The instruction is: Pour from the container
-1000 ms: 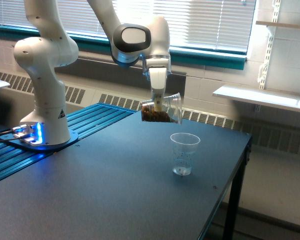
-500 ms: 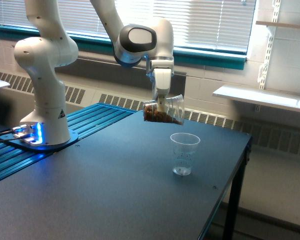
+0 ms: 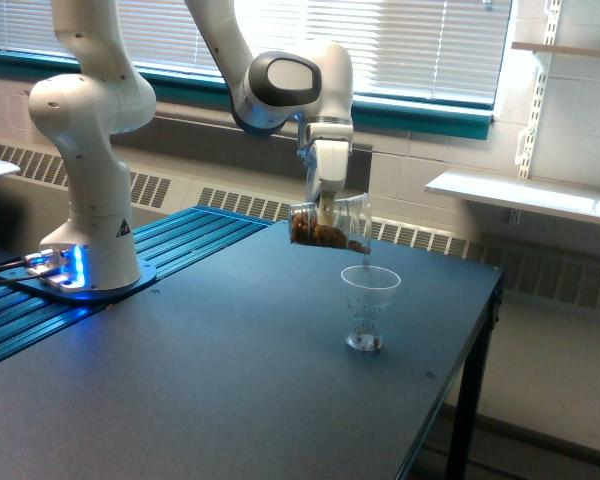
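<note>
dark counter (image 3: 230, 380), narrow clear marked cup (image 3: 368, 308) standing on it, blue ribbed panel (image 3: 100, 300) at its far left, window blinds (image 3: 420, 40) behind, white wall shelf (image 3: 525, 195)

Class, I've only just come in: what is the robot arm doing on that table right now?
The arm's gripper holds a clear plastic cup tipped on its side, mouth towards the exterior view's right. Brown material sits inside it, and a little seems to be spilling from the lip. Just below stands a narrow clear cup, upright on the dark table, with only a trace at its bottom.
</note>
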Action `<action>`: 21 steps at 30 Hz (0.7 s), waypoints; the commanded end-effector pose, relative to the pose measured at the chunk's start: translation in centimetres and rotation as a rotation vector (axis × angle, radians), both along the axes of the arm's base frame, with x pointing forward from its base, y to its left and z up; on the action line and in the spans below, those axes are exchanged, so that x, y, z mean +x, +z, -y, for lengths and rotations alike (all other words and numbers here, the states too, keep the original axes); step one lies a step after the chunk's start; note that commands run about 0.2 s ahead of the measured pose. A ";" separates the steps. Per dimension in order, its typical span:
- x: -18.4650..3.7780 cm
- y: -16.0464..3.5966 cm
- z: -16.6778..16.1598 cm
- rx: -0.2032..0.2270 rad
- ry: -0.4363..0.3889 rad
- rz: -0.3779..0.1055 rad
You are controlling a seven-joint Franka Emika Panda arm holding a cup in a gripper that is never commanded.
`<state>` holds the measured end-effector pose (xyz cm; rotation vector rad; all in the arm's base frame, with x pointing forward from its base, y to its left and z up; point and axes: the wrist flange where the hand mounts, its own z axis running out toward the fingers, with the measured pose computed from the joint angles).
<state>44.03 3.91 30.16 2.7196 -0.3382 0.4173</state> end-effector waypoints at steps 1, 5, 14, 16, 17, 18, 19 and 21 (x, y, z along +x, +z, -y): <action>0.4 0.5 -0.4 -0.021 -0.004 0.008; 0.6 0.8 -0.4 -0.032 -0.004 0.005; 0.9 1.2 -0.6 -0.055 0.000 -0.005; 1.0 1.3 -0.7 -0.059 0.004 -0.008; 1.0 1.3 -0.7 -0.061 0.007 -0.010; 1.0 1.3 -0.8 -0.063 0.008 -0.012; 1.1 1.3 -0.8 -0.067 0.009 -0.013; 1.1 1.3 -0.9 -0.072 0.014 -0.018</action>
